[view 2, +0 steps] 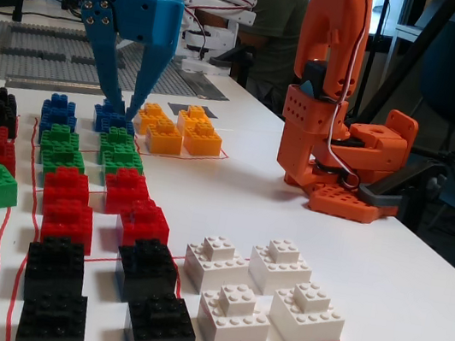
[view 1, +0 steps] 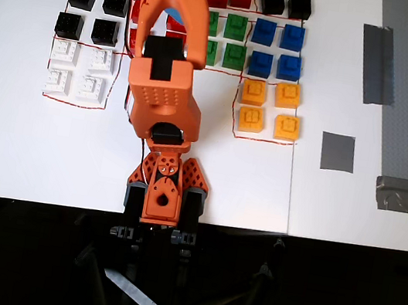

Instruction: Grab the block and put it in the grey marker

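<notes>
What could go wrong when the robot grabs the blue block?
The closed hand hangs right over the blue block, with green blocks packed close beside it, so a finger might knock one. The yellow blocks sit between there and the grey marker; carrying low might bump them. The marker is small, so the block could land partly off it.

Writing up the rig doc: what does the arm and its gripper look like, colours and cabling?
The arm is orange printed plastic with black servo blocks showing at the joints, on an orange base. The gripper is bright blue, with two long tapered fingers and visible screw heads. Red and white cables run along the arm.
</notes>
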